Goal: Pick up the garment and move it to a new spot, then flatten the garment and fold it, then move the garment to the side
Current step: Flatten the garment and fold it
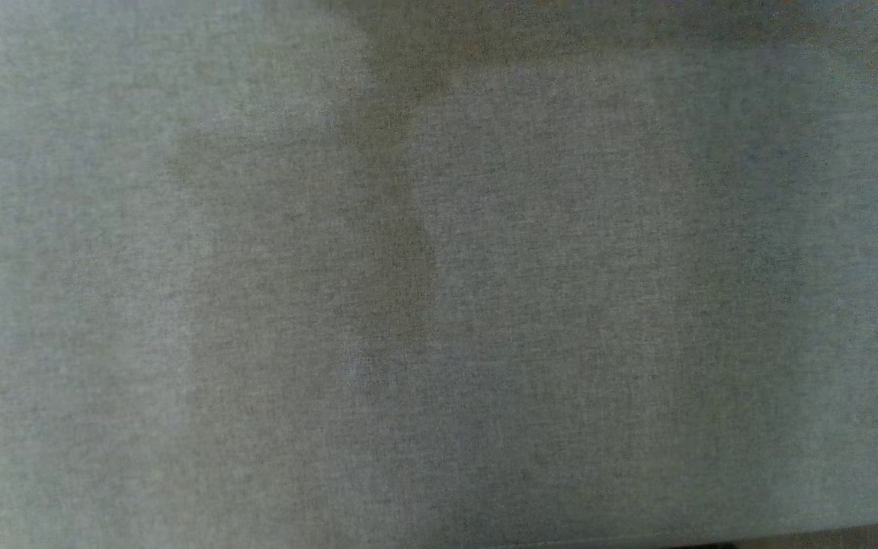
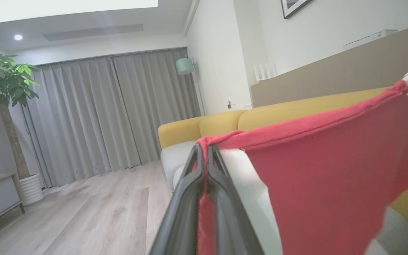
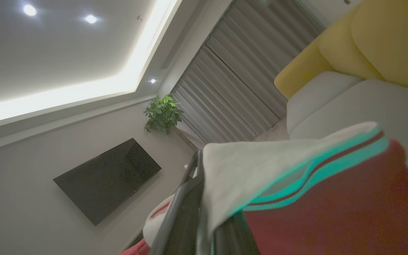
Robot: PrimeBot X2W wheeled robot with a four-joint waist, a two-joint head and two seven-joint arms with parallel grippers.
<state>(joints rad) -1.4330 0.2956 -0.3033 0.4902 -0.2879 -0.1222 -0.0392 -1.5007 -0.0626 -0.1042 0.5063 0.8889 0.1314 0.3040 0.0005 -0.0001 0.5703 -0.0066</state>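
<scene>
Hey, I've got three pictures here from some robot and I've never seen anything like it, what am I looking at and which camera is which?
This is a wheeled robot with two arms, each ending in a gripper with two long dark fingers. It carries three cameras.

The head view looks straight down at a grey woven surface; pale arm parts show at its left and right edges.

The left wrist view looks along the left gripper, which is shut on the edge of a red garment. The cloth stretches away to the right, off the surface, with a yellow sofa, grey curtains and a plant behind.

The right wrist view looks along the right gripper, tilted up toward the ceiling. It is shut on the same garment, at a white part with a red stripe.

So both arms hold the garment up between them.
</scene>
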